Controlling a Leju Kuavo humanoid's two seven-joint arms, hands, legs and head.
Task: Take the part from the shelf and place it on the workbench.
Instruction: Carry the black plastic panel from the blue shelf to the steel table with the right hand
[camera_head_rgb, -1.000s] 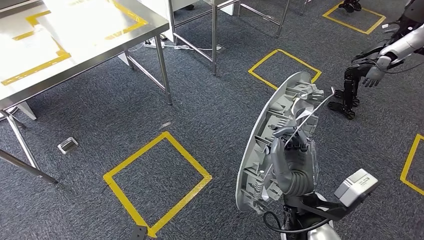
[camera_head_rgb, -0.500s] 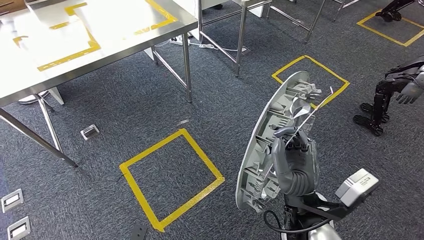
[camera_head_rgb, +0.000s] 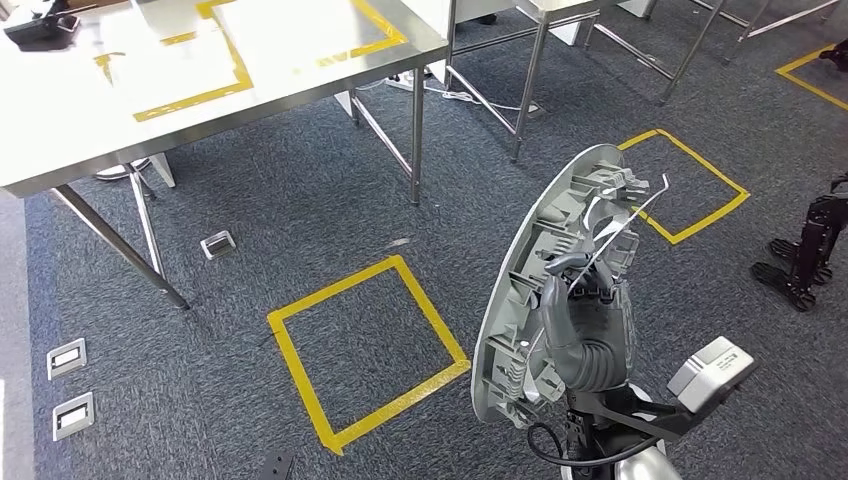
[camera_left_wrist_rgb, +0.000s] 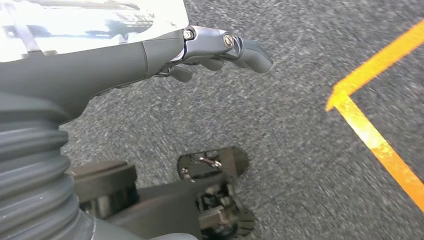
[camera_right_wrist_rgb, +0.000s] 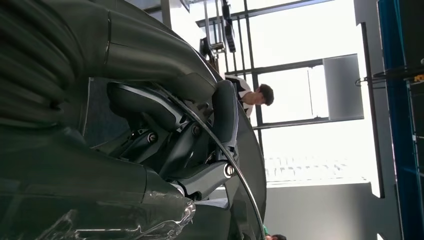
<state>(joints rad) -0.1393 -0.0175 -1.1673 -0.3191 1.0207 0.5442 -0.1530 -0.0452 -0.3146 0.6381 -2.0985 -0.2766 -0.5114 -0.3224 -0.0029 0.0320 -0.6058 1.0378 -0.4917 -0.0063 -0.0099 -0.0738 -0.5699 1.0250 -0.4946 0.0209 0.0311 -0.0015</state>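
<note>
My right hand (camera_head_rgb: 588, 322) grips a large grey oval plastic part (camera_head_rgb: 527, 262) and holds it upright on its edge, ribbed inner side toward the hand, above the carpet at the lower right. A thin wire rod (camera_head_rgb: 640, 205) sticks out near the part's top. In the right wrist view the dark fingers (camera_right_wrist_rgb: 200, 150) curl at the part's inner side. The steel workbench (camera_head_rgb: 270, 75), marked with yellow tape, stands at the upper left, well apart from the part. My left hand (camera_left_wrist_rgb: 205, 45) hangs over the carpet, fingers loosely extended, holding nothing.
A yellow tape square (camera_head_rgb: 365, 345) lies on the carpet between me and the workbench, another (camera_head_rgb: 690, 185) beyond the part. Floor boxes (camera_head_rgb: 68, 358) sit left. A second table's legs (camera_head_rgb: 530, 70) stand behind. Another robot's legs (camera_head_rgb: 805, 250) are at right. A person (camera_right_wrist_rgb: 257, 95) stands far off.
The whole picture has shifted right: the camera has turned left, bringing the workbench further into view. The part stays in my right hand the same way.
</note>
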